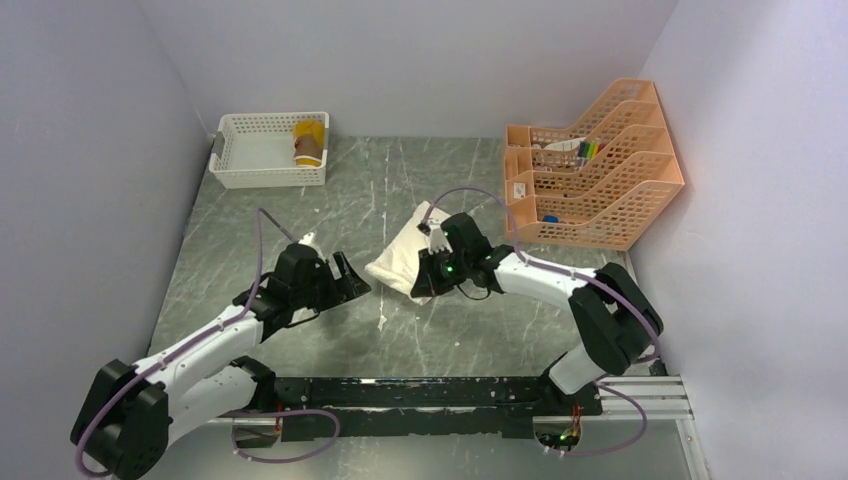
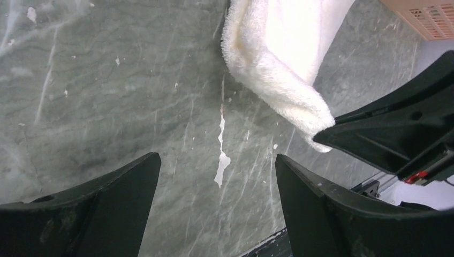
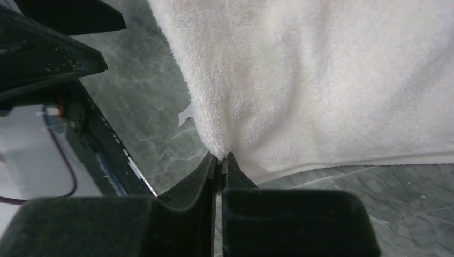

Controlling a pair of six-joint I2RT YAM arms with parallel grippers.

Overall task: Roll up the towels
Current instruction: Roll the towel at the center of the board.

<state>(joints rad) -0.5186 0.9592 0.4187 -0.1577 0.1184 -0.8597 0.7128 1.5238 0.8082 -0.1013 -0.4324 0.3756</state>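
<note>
Now | cream towel [image 1: 400, 256] axis near-left/far-right | right claw [image 3: 220, 157] pinches it | left claw [image 2: 217, 159] released

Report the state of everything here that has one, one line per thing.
cream towel, not rolled, lying on the table, edge pinched.
yellow towel, rolled, inside the white basket.
left end effector, open, empty, beside the cream towel.
right end effector, shut on the cream towel.
white basket, upright, holding only the yellow towel.
orange rack, upright, a few small items inside.
</note>
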